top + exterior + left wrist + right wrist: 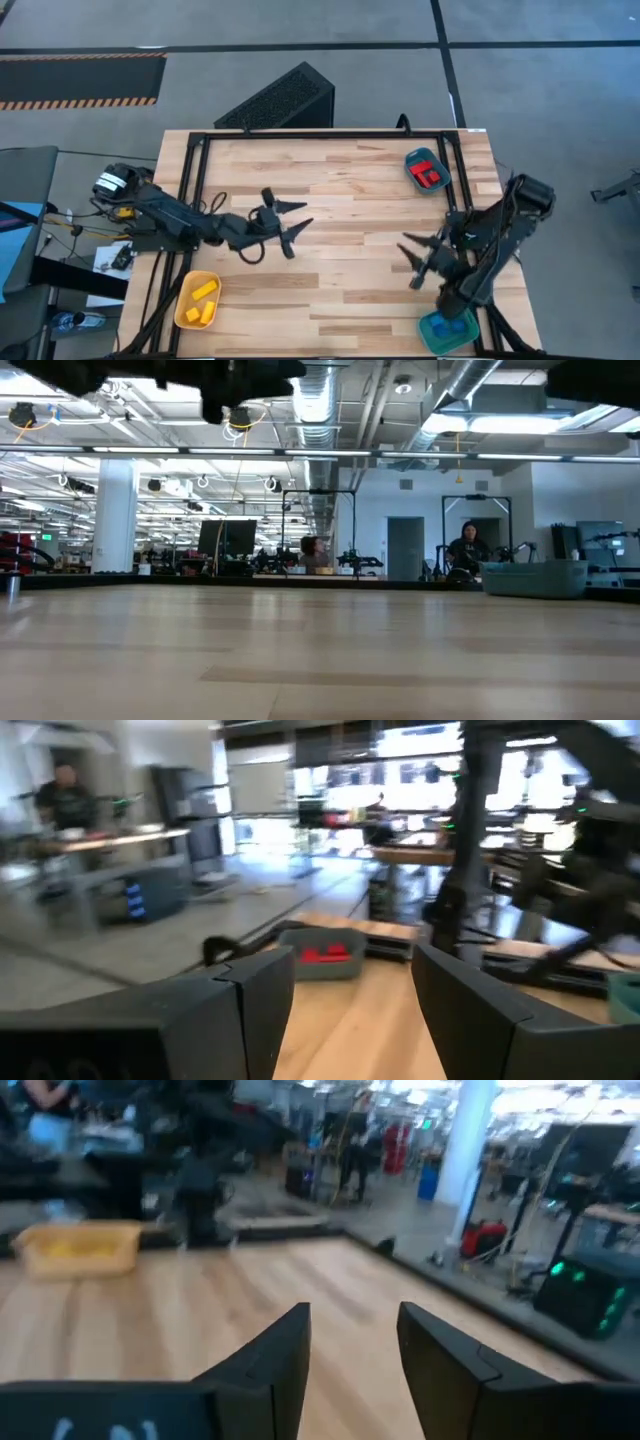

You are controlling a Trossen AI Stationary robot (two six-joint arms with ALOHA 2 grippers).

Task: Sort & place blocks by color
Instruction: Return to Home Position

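1. the blocks look sorted: red blocks [430, 177] lie in the far-right teal tray [417, 155], yellow blocks [203, 292] in the yellow oval tray [184, 318] near left, and blue blocks [452, 327] in the near-right teal tray [432, 342].
2. the left jaws are open and empty over the middle of the surface [345, 295], well apart from every block.
3. the right jaws are open and empty, near the blue blocks' tray.
4. to home cleanly, i'd fold the left arm [180, 215] and right arm [505, 225] back to their own sides, with the right lifting clear of that tray's rim first.
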